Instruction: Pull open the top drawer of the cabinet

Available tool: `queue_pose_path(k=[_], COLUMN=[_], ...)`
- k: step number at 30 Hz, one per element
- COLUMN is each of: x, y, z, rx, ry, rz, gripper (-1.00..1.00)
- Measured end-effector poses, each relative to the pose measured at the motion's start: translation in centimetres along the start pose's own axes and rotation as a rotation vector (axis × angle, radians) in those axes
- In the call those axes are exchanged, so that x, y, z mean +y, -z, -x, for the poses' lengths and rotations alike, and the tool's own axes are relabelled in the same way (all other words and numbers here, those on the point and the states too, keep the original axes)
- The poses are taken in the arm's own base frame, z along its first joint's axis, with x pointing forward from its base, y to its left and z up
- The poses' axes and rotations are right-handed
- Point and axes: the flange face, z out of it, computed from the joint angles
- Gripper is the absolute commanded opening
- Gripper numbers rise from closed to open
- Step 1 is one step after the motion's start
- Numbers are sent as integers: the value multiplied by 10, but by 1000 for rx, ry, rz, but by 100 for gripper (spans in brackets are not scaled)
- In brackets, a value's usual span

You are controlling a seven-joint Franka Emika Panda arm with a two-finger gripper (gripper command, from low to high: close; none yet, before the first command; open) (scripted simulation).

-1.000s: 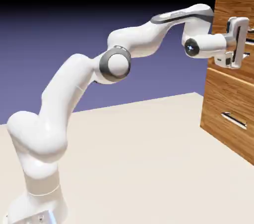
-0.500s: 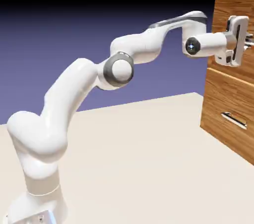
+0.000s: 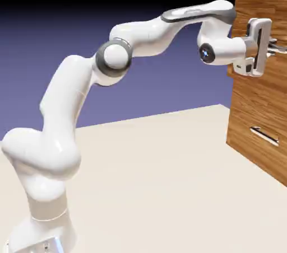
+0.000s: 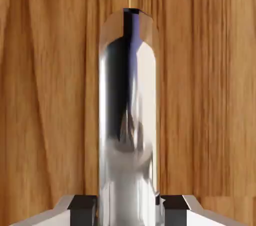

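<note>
Glossy metal handle (image 4: 127,120) (mirror-like, smooth)

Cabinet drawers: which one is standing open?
The top drawer, the one whose handle the gripper grips; the lower drawer sits shut beneath it.

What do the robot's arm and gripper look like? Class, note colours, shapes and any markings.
The arm is glossy white, with rounded, tube-like segments, dark grey rings at the joints and a black disc with a small blue light near the wrist. The gripper has a white body and two small fingers with dark, squarish tips. No cable shows.
</note>
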Motion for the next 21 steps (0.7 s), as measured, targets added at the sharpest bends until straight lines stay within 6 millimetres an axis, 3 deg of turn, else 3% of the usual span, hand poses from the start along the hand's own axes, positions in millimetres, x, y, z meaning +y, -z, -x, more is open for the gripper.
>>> queue_pose_path(k=[12, 21], x=[0, 0], y=[77, 121], z=[0, 0], rx=[0, 0], ry=[0, 0], rz=[0, 0], gripper=[-100, -100])
